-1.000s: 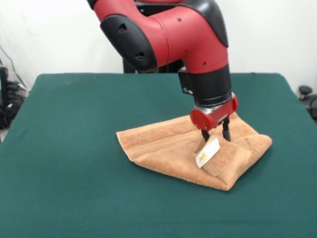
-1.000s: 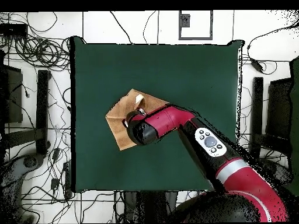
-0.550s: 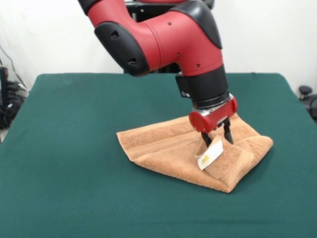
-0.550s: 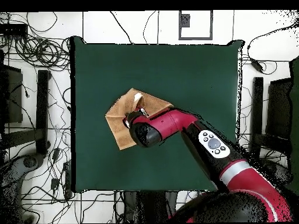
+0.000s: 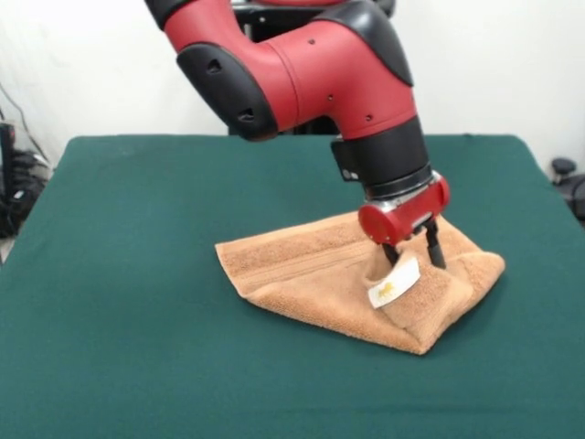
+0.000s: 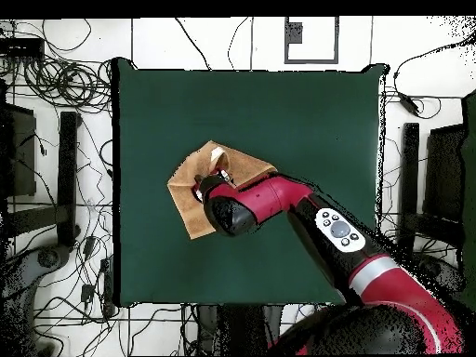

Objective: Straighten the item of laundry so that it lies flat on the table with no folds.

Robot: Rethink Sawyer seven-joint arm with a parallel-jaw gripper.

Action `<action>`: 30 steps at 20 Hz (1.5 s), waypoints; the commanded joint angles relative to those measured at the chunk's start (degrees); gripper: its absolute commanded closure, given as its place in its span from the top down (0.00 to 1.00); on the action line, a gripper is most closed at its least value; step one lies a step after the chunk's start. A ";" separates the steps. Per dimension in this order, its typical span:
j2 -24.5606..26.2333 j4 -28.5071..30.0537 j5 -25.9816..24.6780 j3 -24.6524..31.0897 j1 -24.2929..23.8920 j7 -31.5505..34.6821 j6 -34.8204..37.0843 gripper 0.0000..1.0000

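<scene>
Here I see the towel (image 5: 329, 288) lying folded and bunched on the green bench (image 5: 137, 274), right of centre in the front view. The gripper (image 5: 413, 254) is down on the towel's raised right part, its 2 black fingers (image 5: 433, 249) spread wide with a ridge of terry between them; I cannot tell whether they truly pinch it. The white label (image 5: 393, 282) hangs just below the fingers. From overhead, the red arm (image 6: 279, 200) covers the towel's right side, and the cloth sits left of the bench's middle.
</scene>
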 commanded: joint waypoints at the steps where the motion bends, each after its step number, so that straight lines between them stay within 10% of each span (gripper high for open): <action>1: -1.55 -1.09 2.84 2.18 4.91 6.72 -2.26 1.00; 16: -2.99 -10.60 8.58 -1.72 14.61 6.45 4.26 1.00; 30: 0.74 -14.95 7.61 -0.33 13.53 0.02 2.99 1.00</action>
